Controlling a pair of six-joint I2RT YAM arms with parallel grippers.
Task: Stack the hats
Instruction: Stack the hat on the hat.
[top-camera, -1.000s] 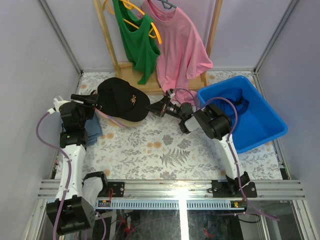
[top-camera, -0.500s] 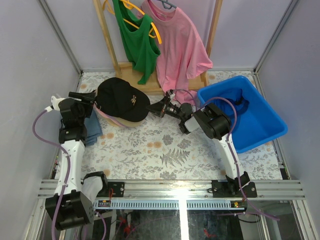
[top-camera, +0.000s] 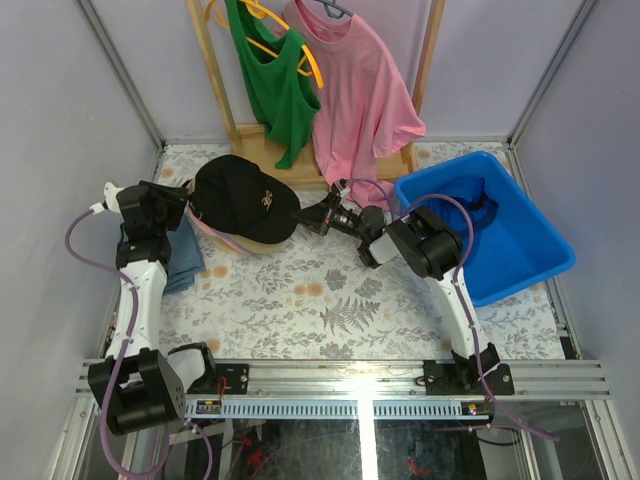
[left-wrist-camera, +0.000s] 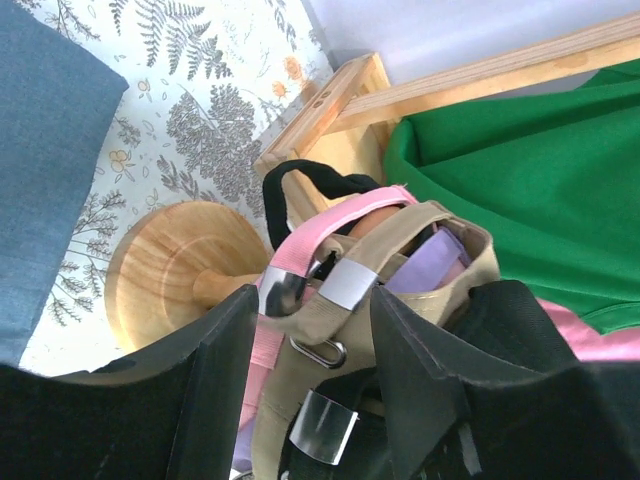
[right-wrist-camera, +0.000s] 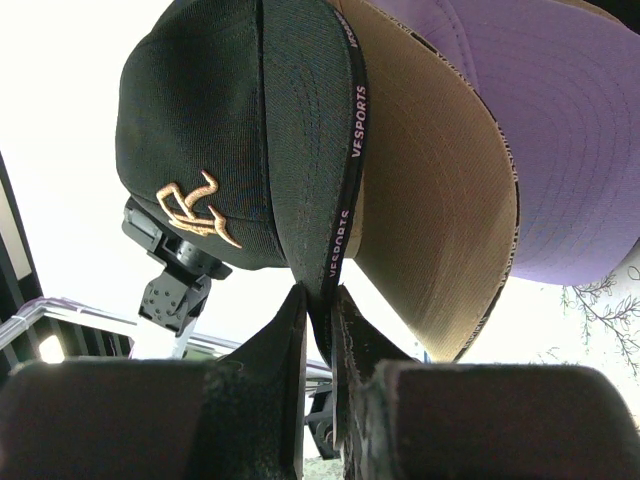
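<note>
The black cap with a gold emblem tops a stack on the round wooden stand. Beneath it show the tan cap's brim and the lavender cap's brim. A pink edge peeks out low. My right gripper is shut on the black cap's brim. My left gripper is open at the back of the stack. The pink strap, the tan strap and metal buckles lie between its fingers. No bright blue cap shows.
A blue-grey folded cloth lies left of the stand. A wooden rack holds a green tank top and a pink T-shirt at the back. A blue bin stands at the right.
My left wrist has shifted toward the back and a little left, with its gripper still at the rear of the caps. The right arm and the black cap have not moved.
</note>
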